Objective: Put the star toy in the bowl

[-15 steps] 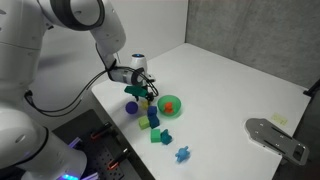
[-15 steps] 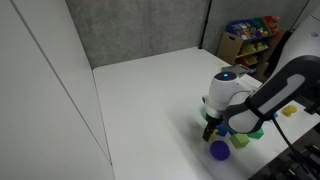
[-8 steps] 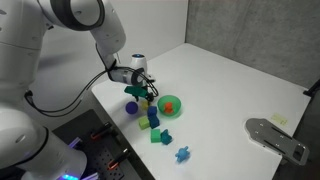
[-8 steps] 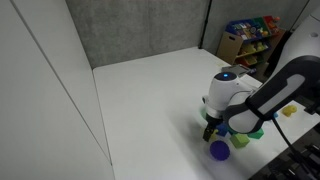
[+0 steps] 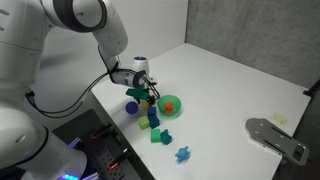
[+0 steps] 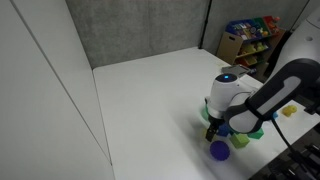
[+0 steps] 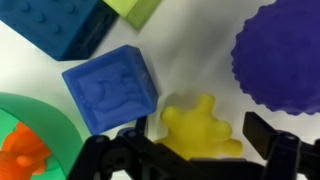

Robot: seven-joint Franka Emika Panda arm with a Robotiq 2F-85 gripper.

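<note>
- In the wrist view, the star toy [image 7: 200,128] lies flat on the white table. It sits between the fingers of the gripper [image 7: 205,150], which are spread wide and not squeezing it.
- A blue cube [image 7: 110,88] is just beside the star, and the purple ball [image 7: 285,50] is near.
- The bowl [image 7: 40,108] is past the cube.
- In both of the exterior views the star can be made out under the gripper [image 5: 143,92]. The bowl [image 5: 179,106] is close by.
</note>
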